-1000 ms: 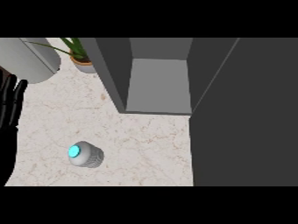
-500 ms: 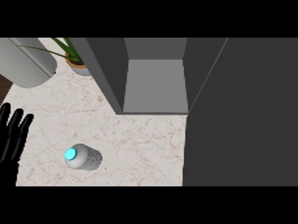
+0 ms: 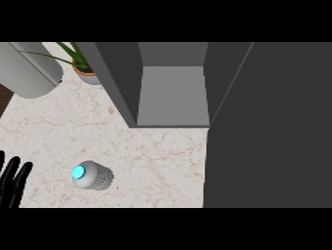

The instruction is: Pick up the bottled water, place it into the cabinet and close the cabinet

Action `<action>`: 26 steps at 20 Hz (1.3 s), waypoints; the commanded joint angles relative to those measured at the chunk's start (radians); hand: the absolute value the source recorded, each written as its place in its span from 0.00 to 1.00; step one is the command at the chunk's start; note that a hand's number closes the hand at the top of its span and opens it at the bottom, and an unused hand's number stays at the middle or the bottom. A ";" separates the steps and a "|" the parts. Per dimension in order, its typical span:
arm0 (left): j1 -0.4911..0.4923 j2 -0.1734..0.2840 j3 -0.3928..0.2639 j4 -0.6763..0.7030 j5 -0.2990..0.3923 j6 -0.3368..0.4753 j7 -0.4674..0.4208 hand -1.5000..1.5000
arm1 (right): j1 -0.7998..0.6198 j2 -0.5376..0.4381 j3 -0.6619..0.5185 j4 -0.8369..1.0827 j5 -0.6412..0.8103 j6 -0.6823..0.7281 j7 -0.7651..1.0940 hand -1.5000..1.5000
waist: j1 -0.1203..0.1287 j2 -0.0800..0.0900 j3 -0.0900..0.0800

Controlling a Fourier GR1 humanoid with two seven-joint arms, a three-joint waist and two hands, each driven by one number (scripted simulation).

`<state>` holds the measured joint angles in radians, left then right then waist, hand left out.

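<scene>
A: Where is your bottle?

B: The bottle [image 3: 92, 176] stands upright on the marble counter [image 3: 155, 151], its blue cap facing you, in front of the open cabinet [image 3: 173, 85] and a little to its left.

A: And the hands?

B: You see only the left hand [image 3: 3, 181], at the lower left edge, fingers straight and slightly spread, pointing up, just beside the bottle but not touching it. The right hand does not show.

A: Anything else?

B: A potted plant [image 3: 82, 66] and a grey rounded container [image 3: 21, 68] sit at the back left. The cabinet door [image 3: 284, 127] fills your right side.

potted plant [image 3: 82, 68] beside grey cylinder [image 3: 21, 68]
</scene>
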<state>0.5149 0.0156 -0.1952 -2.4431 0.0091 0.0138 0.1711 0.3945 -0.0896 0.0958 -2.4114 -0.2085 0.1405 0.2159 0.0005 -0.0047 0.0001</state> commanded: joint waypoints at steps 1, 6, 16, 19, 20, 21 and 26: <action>0.086 0.016 0.059 0.016 0.028 -0.024 -0.063 0.00 | 0.121 0.002 0.017 -0.163 -0.029 0.006 0.049 0.00 | -0.002 -0.001 -0.001; 0.154 -0.009 -0.021 0.061 -0.046 -0.009 -0.146 0.00 | 0.229 0.022 0.051 -0.114 0.003 0.062 -0.083 0.00 | -0.001 -0.001 0.000; 0.003 -0.015 0.103 0.349 -0.040 0.083 -0.281 0.00 | 0.268 0.014 0.084 -0.166 0.029 0.052 -0.080 0.00 | -0.008 0.004 -0.001; -0.019 -0.008 0.132 0.453 -0.013 0.066 -0.311 0.00 | 0.379 0.009 0.082 -0.162 0.025 0.113 -0.198 0.00 | -0.020 0.001 -0.001; -0.050 0.009 0.180 0.480 0.026 0.049 -0.321 0.00 | 0.306 -0.052 -0.033 -0.191 -0.087 0.110 -0.108 0.00 | -0.012 0.004 -0.001; -0.088 -0.010 0.142 0.494 -0.017 0.076 -0.285 0.00 | 0.354 -0.010 0.081 -0.218 0.012 0.099 -0.119 0.00 | -0.017 0.003 -0.001; -0.139 0.018 0.252 0.714 0.054 0.028 -0.430 0.00 | 0.397 -0.036 0.005 -0.209 -0.051 0.128 -0.178 0.00 | -0.019 0.003 -0.001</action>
<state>0.4552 0.0164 -0.0193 -1.8770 0.0266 0.0566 -0.2031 0.7371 -0.0977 0.1476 -2.4432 -0.1681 0.2643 -0.0224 -0.0153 -0.0027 -0.0011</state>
